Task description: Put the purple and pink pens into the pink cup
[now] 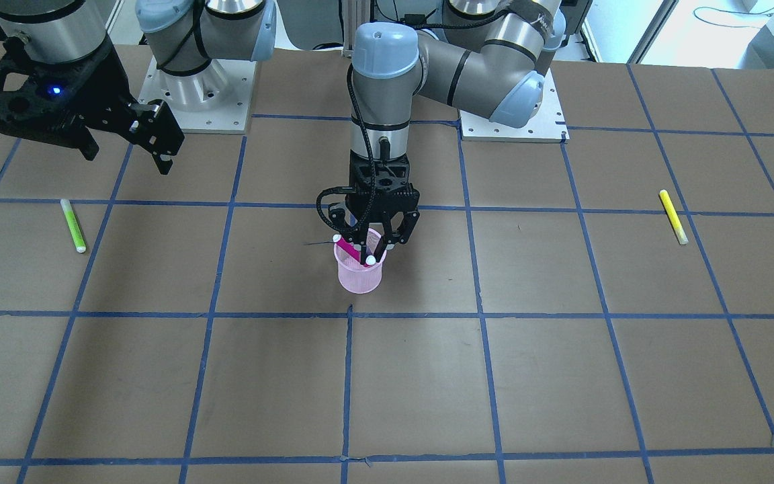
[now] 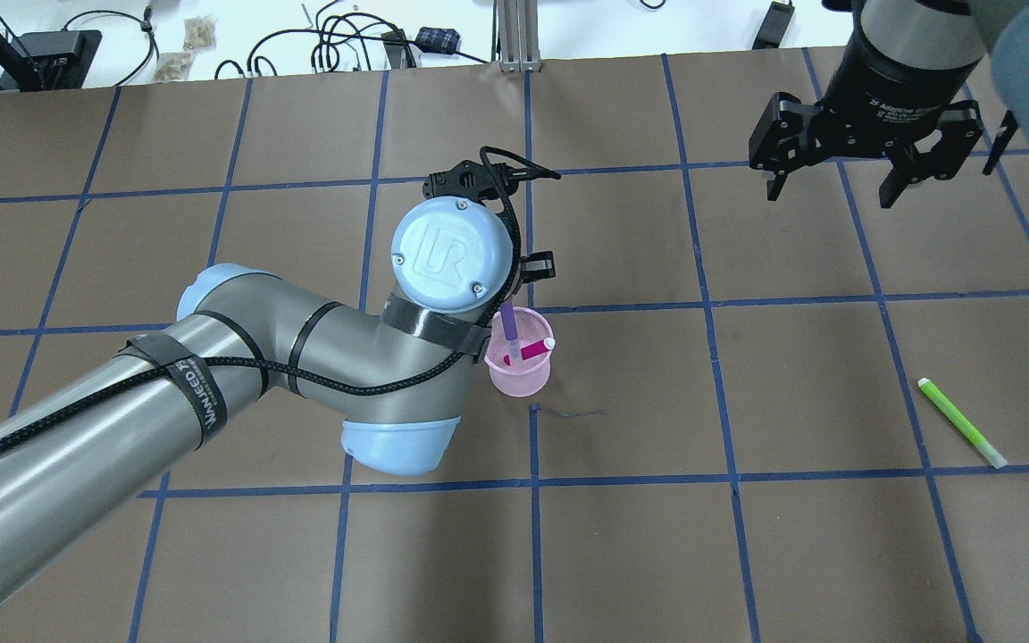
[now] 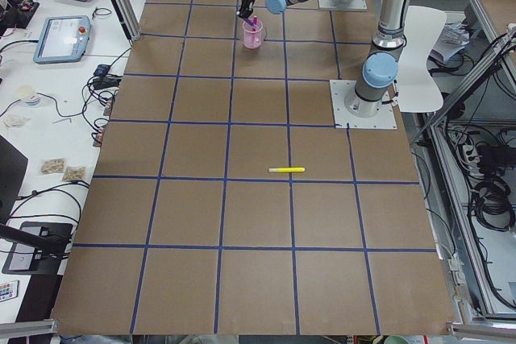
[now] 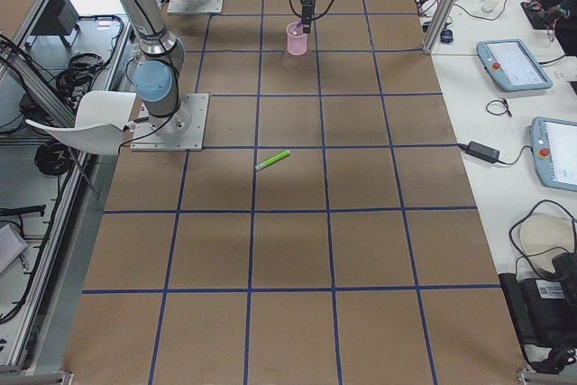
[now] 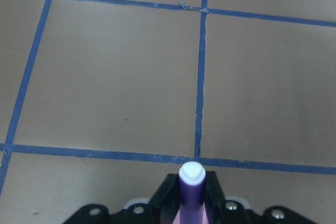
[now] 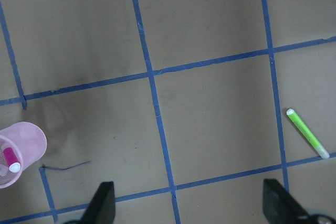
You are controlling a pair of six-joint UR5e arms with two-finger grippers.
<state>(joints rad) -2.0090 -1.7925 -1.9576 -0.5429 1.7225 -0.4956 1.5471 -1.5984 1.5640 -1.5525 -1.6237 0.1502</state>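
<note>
The pink mesh cup (image 1: pixel 360 277) stands near the table's middle; it also shows in the overhead view (image 2: pixel 519 380). A pink pen (image 2: pixel 528 350) leans inside it, white tip up. My left gripper (image 1: pixel 368 250) hangs straight over the cup, shut on a purple pen (image 2: pixel 508 326) held upright with its lower end inside the cup's mouth. The left wrist view shows the purple pen (image 5: pixel 191 192) tight between the fingers. My right gripper (image 2: pixel 836 187) is open and empty, raised far from the cup on my right side.
A green highlighter (image 2: pixel 961 422) lies on the brown table on my right, below the right gripper. A yellow highlighter (image 1: pixel 673 216) lies far on my left. Blue tape lines grid the table. A thin dark wire (image 2: pixel 573 413) lies by the cup.
</note>
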